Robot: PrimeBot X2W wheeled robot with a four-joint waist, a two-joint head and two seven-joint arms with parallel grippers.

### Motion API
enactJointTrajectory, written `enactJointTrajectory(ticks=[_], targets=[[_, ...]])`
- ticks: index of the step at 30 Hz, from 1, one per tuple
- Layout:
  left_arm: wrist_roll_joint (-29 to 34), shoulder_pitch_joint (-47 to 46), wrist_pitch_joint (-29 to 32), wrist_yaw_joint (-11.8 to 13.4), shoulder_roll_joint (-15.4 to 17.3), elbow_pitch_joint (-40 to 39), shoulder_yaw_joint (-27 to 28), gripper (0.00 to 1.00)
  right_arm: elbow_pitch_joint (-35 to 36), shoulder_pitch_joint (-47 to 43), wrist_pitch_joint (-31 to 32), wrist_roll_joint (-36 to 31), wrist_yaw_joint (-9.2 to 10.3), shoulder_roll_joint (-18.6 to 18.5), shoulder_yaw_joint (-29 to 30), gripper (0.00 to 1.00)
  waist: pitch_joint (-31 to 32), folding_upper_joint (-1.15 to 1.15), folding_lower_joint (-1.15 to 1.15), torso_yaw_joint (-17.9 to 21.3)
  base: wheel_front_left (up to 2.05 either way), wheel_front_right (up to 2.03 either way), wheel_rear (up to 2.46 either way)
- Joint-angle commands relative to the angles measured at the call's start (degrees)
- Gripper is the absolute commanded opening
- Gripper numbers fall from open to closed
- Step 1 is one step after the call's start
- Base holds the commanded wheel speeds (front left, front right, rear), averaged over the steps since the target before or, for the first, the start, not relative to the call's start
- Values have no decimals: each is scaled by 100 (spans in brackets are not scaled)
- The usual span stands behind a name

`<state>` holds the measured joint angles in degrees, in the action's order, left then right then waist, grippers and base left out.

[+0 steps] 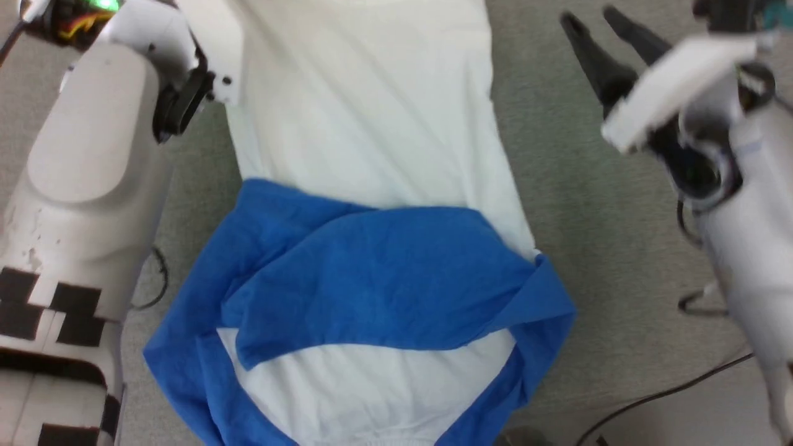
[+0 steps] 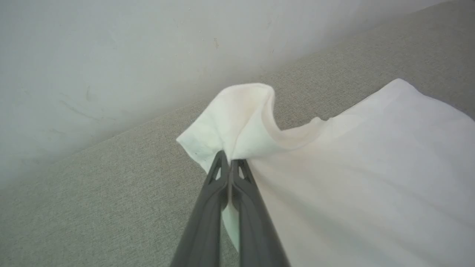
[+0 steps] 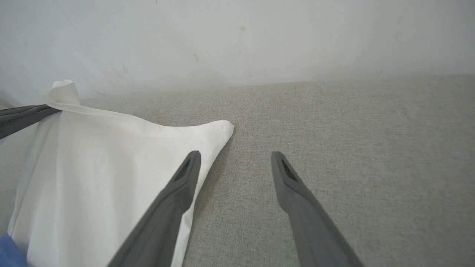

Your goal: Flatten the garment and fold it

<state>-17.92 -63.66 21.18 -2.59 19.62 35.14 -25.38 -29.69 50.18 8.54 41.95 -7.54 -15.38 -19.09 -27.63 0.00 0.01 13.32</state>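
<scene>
Head view looks down on a grey woven bench [image 1: 607, 260], which in the wrist views meets a pale, lightly scuffed wall [image 3: 237, 37] at its far side. The garment [image 1: 372, 124] lies along the middle of it, white body stretching away, its blue sleeves [image 1: 384, 272] folded across each other over the near part. A dark cable [image 1: 669, 390] trails over the bench at the near right, well apart from the cloth. The pale left forearm [image 1: 93, 155] covers the left of the bench beside the shirt, and the right arm [image 1: 743, 217] stands to the right. At the far left hem corner [image 2: 237, 122], the left gripper [image 2: 230, 161] has its jaws closed on the white cloth, which bunches upward there. The right gripper [image 3: 235, 157] hovers with jaws spread, holding nothing, just beside the far right hem corner [image 3: 219, 129], which lies flat.
</scene>
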Motion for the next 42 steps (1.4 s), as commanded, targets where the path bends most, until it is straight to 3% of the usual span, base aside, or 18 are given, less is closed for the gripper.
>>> enactJointTrajectory(ticks=[1,5,12,19,23,24,26,31,36,42], targets=[[50,-122,-71,47,-43,-33,-31,0,-165,265,173,139,5,-6,-104,100,-357,0,-1,-285,0,0,0],[78,-354,-143,50,-240,-84,-127,0,-784,1148,834,469,5,-100,-464,100,-646,0,-1,-509,0,0,0],[70,-649,-306,74,-548,-138,-232,0,-1776,2235,1416,634,5,-167,-881,100,-1041,0,-1,-876,0,0,0],[36,-773,-476,22,-730,-138,-335,0,-2387,2568,1838,674,5,-183,-1519,100,-1173,0,-1,-1041,0,0,0],[0,-800,-533,-25,-763,-108,-376,0,-2690,2499,2432,885,5,-160,-1806,100,-1184,0,-1,-1039,0,0,0],[-11,-785,-555,-30,-754,-87,-377,0,-2729,2455,2614,946,5,-156,-1883,70,-1164,0,-1,-1036,0,0,0],[-37,-744,-600,-49,-726,-39,-379,0,-2716,2395,2767,1048,5,-183,-1994,0,-1118,0,-1,-1025,0,0,0],[-100,-657,-747,-83,-638,115,-360,0,-2509,2392,2343,1152,5,-339,-2153,0,-916,0,-1,-999,0,0,0],[-183,-594,-957,-124,-564,324,-318,0,-2598,2646,1216,572,5,-620,-2467,0,-530,0,-1,-960,0,0,0],[-243,-634,-1296,-130,-505,502,-240,0,-3019,2923,137,299,5,-473,-2352,0,-57,0,-1,-895,0,0,0]])
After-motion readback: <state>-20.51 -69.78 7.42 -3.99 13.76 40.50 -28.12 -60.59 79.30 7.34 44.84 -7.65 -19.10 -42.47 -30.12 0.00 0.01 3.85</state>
